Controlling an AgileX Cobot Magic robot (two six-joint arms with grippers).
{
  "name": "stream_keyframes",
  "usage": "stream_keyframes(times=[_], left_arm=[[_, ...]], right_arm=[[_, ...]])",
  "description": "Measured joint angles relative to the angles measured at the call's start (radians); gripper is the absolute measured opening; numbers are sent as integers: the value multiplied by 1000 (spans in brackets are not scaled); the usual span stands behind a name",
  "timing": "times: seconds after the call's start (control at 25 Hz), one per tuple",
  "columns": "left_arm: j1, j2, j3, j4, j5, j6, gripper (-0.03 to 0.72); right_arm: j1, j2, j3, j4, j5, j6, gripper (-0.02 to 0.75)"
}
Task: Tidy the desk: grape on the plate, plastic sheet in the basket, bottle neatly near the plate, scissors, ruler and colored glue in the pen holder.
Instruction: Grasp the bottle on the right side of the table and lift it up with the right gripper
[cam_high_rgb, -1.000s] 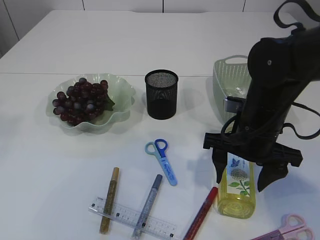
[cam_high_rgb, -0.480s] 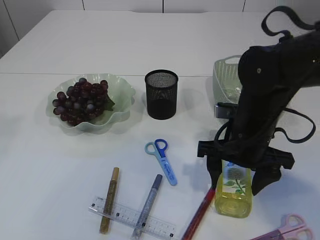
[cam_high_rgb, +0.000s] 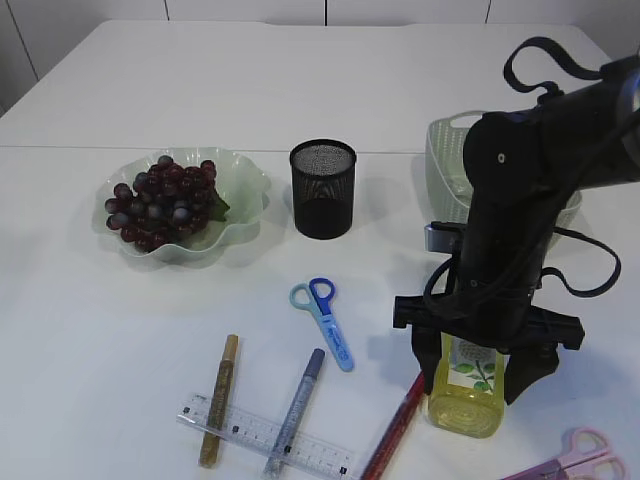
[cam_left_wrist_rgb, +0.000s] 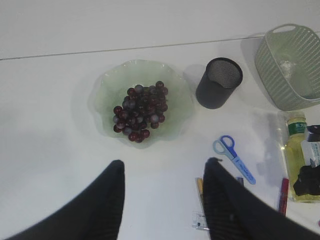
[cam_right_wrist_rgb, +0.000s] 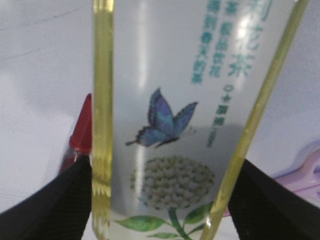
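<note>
Between the spread fingers of the right gripper (cam_high_rgb: 485, 375) lies the bottle (cam_high_rgb: 467, 388), flat on the table, its long axis running away from the viewer, one finger on each long side, not yet clamped. Judged nearer arm: right. Left gripper (cam_left_wrist_rgb: 162, 200) hangs half-open, empty, high off to the left of the plate (cam_left_wrist_rgb: 102, 97).

Two scissors: blue (cam_high_rgb: 322, 318), pink (cam_high_rgb: 577, 459); three glue pens (cam_high_rgb: 218, 398); one ruler (cam_high_rgb: 262, 436).
</note>
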Motion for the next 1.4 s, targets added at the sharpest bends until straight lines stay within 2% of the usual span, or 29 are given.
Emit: stream_keyframes(times=[0.84, 1.12, 1.4], left_arm=[[0, 0, 0, 0, 0, 0, 375], [0, 0, 0, 0, 0, 0, 375], [0, 0, 0, 0, 0, 0, 375]], right_arm=[[0, 14, -2, -7, -15, 35, 603], [0, 14, -2, -8, -15, 37, 536], [0, 14, -2, -14, -17, 37, 519]])
